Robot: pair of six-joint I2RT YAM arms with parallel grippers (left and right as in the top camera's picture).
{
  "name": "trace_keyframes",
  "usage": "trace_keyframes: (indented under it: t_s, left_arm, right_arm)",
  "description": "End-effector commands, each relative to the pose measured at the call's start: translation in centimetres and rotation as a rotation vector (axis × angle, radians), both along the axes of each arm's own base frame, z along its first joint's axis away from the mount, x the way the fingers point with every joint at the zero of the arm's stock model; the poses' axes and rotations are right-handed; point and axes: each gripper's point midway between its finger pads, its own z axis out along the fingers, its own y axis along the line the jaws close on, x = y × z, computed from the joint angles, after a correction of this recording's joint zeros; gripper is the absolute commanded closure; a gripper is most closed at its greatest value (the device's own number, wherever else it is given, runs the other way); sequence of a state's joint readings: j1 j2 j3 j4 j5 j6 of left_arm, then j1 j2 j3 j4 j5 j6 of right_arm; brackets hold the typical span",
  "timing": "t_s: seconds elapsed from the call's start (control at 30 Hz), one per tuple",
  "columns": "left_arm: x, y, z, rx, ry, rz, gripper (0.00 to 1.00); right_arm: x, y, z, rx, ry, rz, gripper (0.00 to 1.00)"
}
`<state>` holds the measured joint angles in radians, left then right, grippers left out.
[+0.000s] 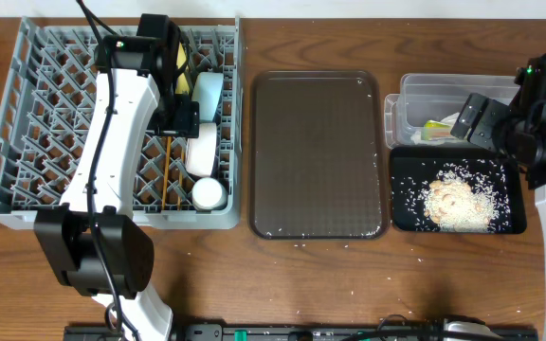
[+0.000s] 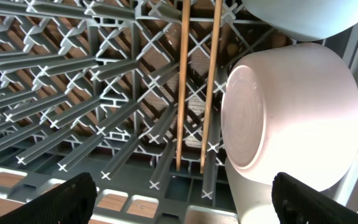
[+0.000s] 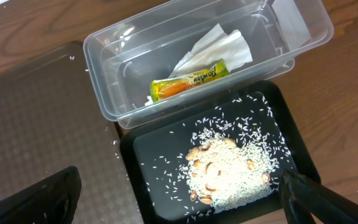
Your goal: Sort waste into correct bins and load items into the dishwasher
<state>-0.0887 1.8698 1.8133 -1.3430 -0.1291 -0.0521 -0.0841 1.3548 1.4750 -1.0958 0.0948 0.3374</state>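
Note:
The grey dish rack (image 1: 27,114) stands at the left. In it lie two wooden chopsticks (image 1: 167,175), a light blue bowl (image 1: 207,90), a white bowl (image 1: 202,152), a white cup (image 1: 208,193) and a partly hidden yellow plate (image 1: 185,83). My left gripper (image 1: 176,114) hangs open and empty over the rack. Its view shows the chopsticks (image 2: 183,81) beside the white bowl (image 2: 291,118). My right gripper (image 1: 470,118) is open and empty above the clear tub (image 3: 104,93), which holds the wrapper (image 3: 191,79) and white paper (image 3: 219,46). The black tray (image 3: 148,162) holds rice and scraps (image 3: 229,174).
The dark brown serving tray (image 1: 316,152) lies between the rack and the bins, with a few rice grains on it and on the wooden table near its front edge. My left arm stretches across the rack's middle.

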Motion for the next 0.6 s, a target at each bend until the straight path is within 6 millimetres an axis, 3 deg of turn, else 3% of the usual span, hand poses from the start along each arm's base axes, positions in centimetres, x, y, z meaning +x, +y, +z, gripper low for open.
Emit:
trace_keyframes:
  t_s: [0.0, 0.13, 0.2, 0.3, 0.47, 0.57]
  left_arm:
    - [0.2, -0.3, 1.5, -0.022, -0.046, 0.014, 0.09]
    - [0.1, -0.3, 1.5, -0.022, -0.046, 0.015, 0.09]
    - [-0.1, -0.3, 2.6, -0.026, -0.077, 0.014, 0.08]
    - [-0.3, -0.3, 5.4, -0.042, -0.188, 0.042, 0.08]
    - [0.3, -0.2, 11.9, -0.081, -0.538, 0.044, 0.08]
    - [-0.7, 0.7, 13.9, -0.091, -0.701, 0.062, 0.08]
  right_arm:
    - [0.0, -0.5, -0.1, -0.003, 0.002, -0.027, 0.01]
    - [0.0, -0.5, -0.1, -0.003, 0.002, -0.027, 0.01]
    - [0.0, -0.5, -0.1, -0.003, 0.002, -0.027, 0.01]
    - [0.0, -0.5, -0.1, -0.003, 0.002, -0.027, 0.01]
    - [0.0, -0.5, -0.1, -0.003, 0.002, -0.027, 0.01]
    - [0.0, -0.5, -0.1, -0.003, 0.002, -0.027, 0.01]
